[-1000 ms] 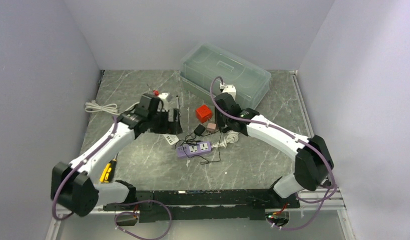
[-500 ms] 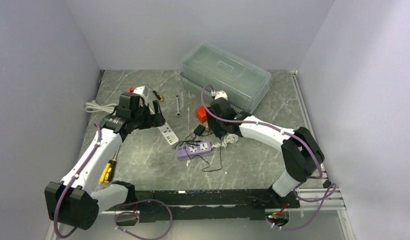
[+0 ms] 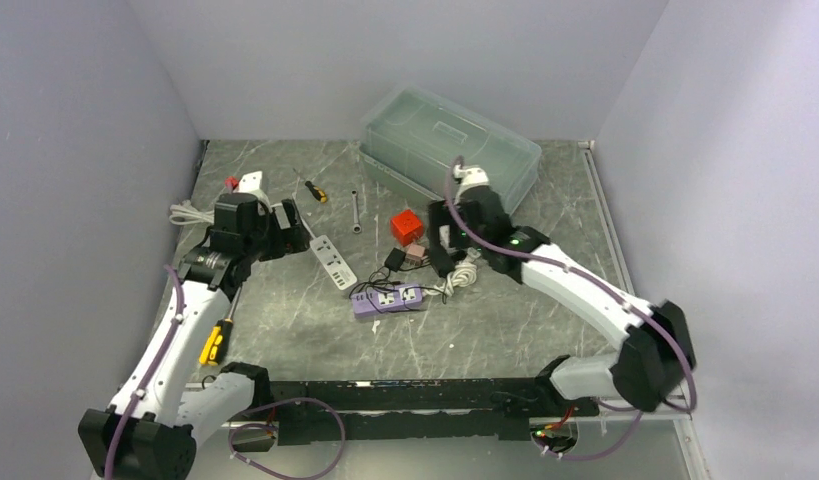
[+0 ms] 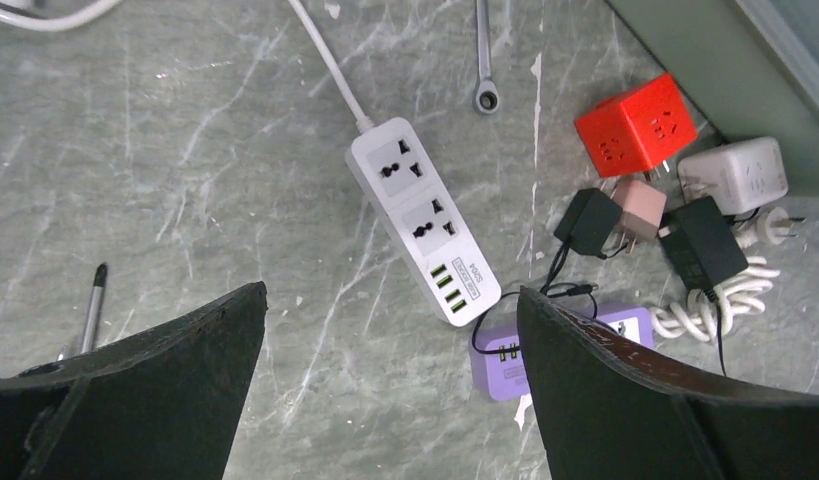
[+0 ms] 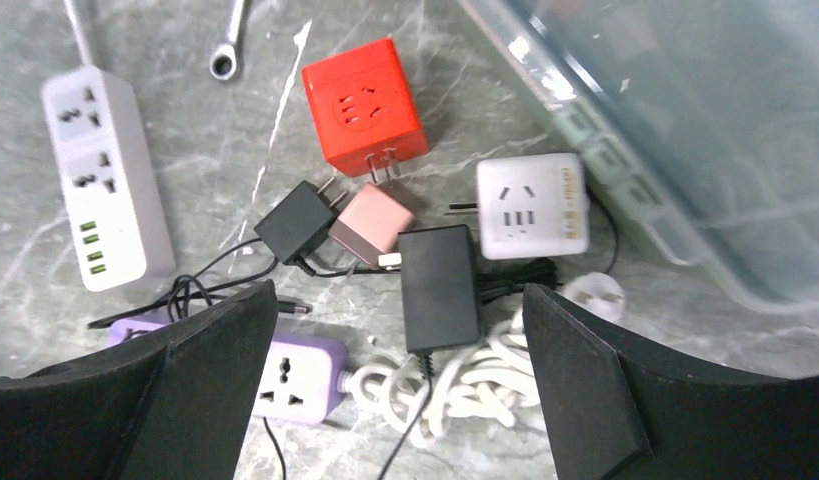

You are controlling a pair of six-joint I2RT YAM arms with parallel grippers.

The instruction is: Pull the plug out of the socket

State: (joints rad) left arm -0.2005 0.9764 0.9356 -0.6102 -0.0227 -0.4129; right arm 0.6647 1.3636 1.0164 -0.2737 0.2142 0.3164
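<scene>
A black plug adapter (image 5: pixel 440 285) lies loose on the table beside a small black plug (image 5: pixel 297 222) and a pink plug (image 5: pixel 374 223). Near them the purple socket strip (image 5: pixel 285 375) shows an empty outlet; a thin black lead runs to its end (image 4: pixel 505 350). The white socket strip (image 4: pixel 422 215) has both outlets empty. My right gripper (image 5: pixel 400 288) hangs open above the black adapter and the white cable coil (image 5: pixel 465 385), holding nothing. To the left of the white strip my left gripper (image 4: pixel 390 290) is open over bare table. From above, the purple strip (image 3: pixel 388 299) lies between both grippers.
A red cube socket (image 5: pixel 363 105) and a white cube socket (image 5: pixel 532 205) sit by the clear plastic box (image 3: pixel 450 150). A wrench (image 4: pixel 482 60), a small screwdriver (image 3: pixel 313 190), a yellow screwdriver (image 3: pixel 213 343) and a coiled white cable (image 3: pixel 190 213) lie on the left half.
My right gripper has opened and risen a little, above the black adapter on the table. The left arm has drawn away to the left, off the strips.
</scene>
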